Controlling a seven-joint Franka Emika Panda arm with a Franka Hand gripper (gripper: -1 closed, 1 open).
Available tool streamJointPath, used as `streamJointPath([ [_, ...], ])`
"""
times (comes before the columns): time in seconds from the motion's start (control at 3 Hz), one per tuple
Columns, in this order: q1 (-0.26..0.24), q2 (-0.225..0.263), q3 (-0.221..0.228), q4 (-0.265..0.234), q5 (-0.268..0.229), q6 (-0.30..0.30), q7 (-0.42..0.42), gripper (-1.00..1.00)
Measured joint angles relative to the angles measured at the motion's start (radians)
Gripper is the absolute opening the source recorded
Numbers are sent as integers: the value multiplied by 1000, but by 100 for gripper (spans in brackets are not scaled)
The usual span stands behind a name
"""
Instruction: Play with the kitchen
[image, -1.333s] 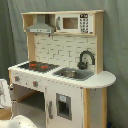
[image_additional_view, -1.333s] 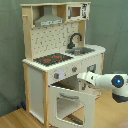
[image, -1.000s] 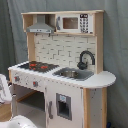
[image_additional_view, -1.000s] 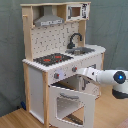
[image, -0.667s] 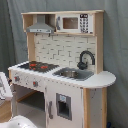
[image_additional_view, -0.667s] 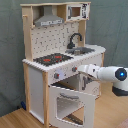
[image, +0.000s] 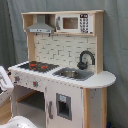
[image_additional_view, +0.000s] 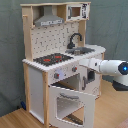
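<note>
The kitchen (image: 65, 75) (image_additional_view: 55, 55) is a tall toy of light wood and white panels, with a black-red hob (image: 34, 65) (image_additional_view: 52, 59), a black faucet (image: 86, 57) (image_additional_view: 74, 40), a grey hood (image_additional_view: 49, 20) and a sink (image: 70, 73). Its windowed oven door (image_additional_view: 72, 104) hangs open, swung out sideways. In the second exterior view my white arm (image_additional_view: 109, 66) comes in from the right, and my gripper (image_additional_view: 82, 63) sits at the counter's front edge, just right of the knob panel (image_additional_view: 62, 74). Only a white piece of the arm (image: 4, 81) shows in the first exterior view.
A toy microwave (image: 74, 23) sits on the top shelf. A door with a grey toy dispenser below the sink is closed. Grey curtain (image_additional_view: 112, 25) hangs behind. The wooden floor (image_additional_view: 20, 120) lies in front, and the open door reaches into that space.
My arm has risen from beside the oven opening up to the counter's front edge. The oven door has stayed open.
</note>
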Motion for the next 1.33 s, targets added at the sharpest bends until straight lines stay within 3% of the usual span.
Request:
streamJointPath([
  [1.33,2,-161,-168,19,0,-5,-379,100],
])
